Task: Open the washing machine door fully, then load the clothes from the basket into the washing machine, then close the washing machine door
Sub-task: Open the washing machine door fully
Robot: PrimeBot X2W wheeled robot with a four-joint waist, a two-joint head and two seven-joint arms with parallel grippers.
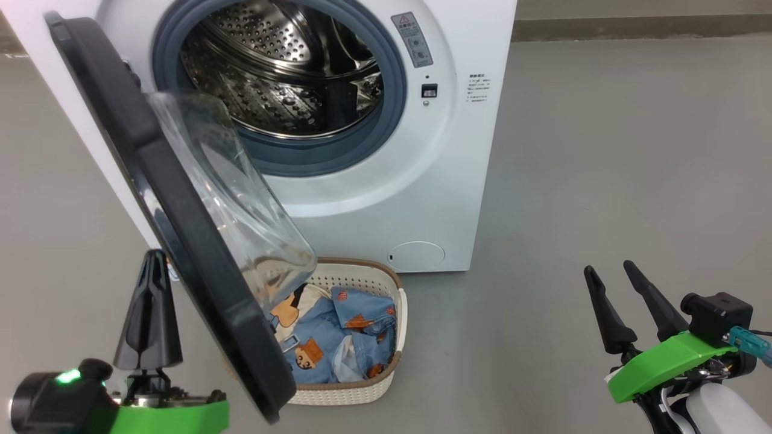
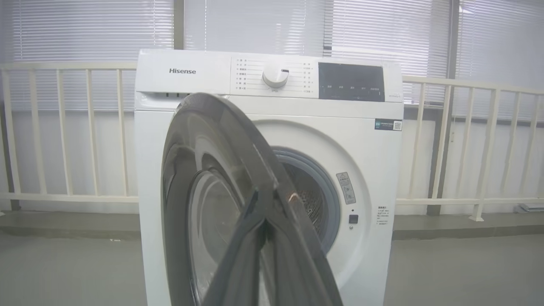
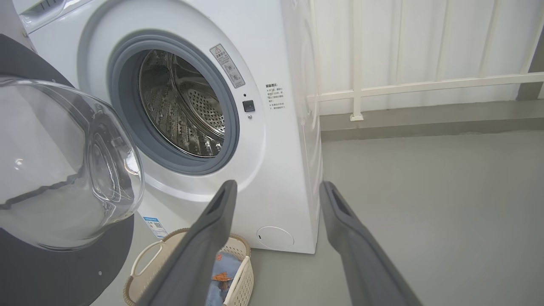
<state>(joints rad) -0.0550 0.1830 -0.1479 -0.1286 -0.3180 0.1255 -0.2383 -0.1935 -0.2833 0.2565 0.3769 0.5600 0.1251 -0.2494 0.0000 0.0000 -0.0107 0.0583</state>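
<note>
The white washing machine (image 1: pixel 392 199) stands with its steel drum (image 1: pixel 283 66) exposed. Its door (image 1: pixel 172 211), black-rimmed with a clear glass bowl (image 1: pixel 235 211), hangs partly swung out over the left part of the basket (image 1: pixel 356 392). Blue printed clothes (image 1: pixel 338 343) lie in that basket on the floor before the machine. My left gripper (image 1: pixel 154 259) is shut and empty, just outside the door's rim; in the left wrist view the left gripper (image 2: pixel 265 216) overlaps the door's edge (image 2: pixel 238 140). My right gripper (image 1: pixel 608 268) is open, well right of the basket; the right gripper (image 3: pixel 276 187) points at the machine's lower front.
Grey floor (image 1: pixel 603 150) stretches open to the right of the machine. Behind it runs a raised kerb (image 3: pixel 425 119) with a white railing (image 2: pixel 63 127) and blinds (image 2: pixel 382 34). The basket (image 3: pixel 244 280) and clothes (image 3: pixel 221 274) lie low partly behind the right gripper's left finger in the right wrist view.
</note>
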